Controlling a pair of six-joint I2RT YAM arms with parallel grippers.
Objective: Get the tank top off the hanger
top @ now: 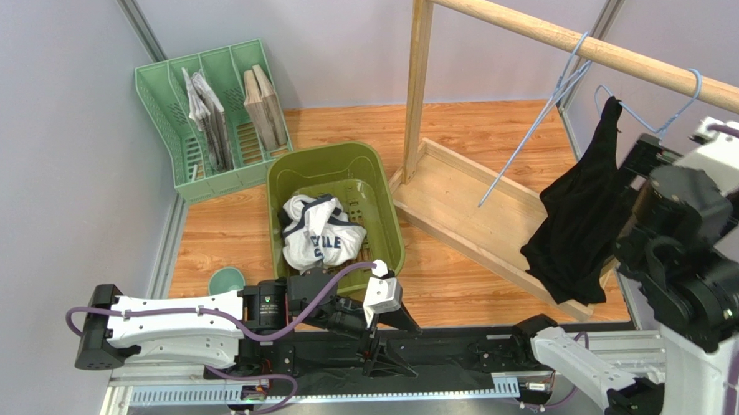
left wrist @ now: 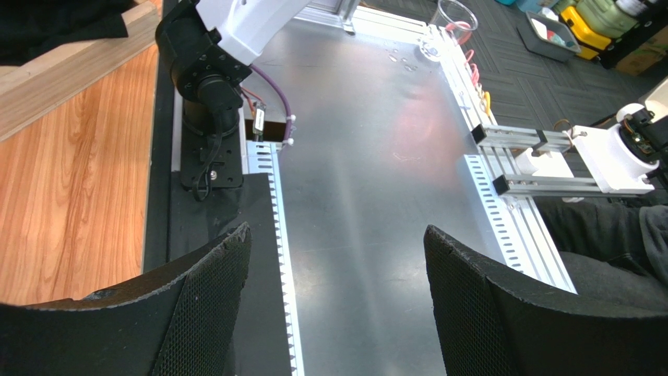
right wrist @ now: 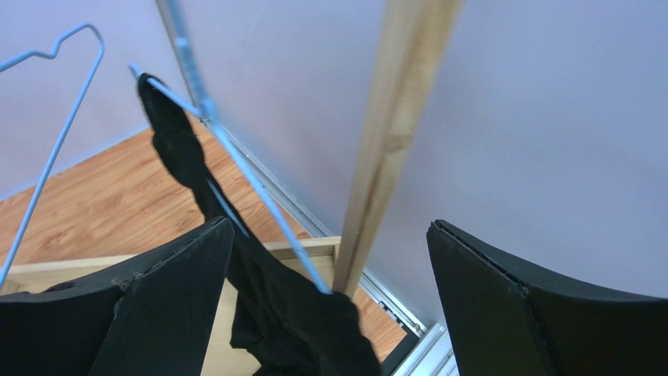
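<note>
A black tank top [top: 580, 217] hangs from one shoulder of a light-blue wire hanger [top: 665, 120] on the wooden rail [top: 544, 33] at the right. My right gripper [top: 633, 196] is raised beside it and open. In the right wrist view the tank top [right wrist: 290, 313] and the hanger wire [right wrist: 259, 196] lie between the spread fingers [right wrist: 165, 298] of the gripper [right wrist: 329, 235], not clamped. My left gripper [top: 387, 305] rests low by the arm bases. In the left wrist view it [left wrist: 337, 235] is open and empty over the metal plate [left wrist: 376, 157].
A second, empty blue hanger [top: 539, 135] hangs further left on the rail. The rack's wooden post [right wrist: 384, 157] and base [top: 477, 212] stand close by. A green basket [top: 382, 184] holds a white garment [top: 318, 230]. A green file organizer [top: 215, 121] stands at back left, a teal bowl [top: 227, 281] near the left arm.
</note>
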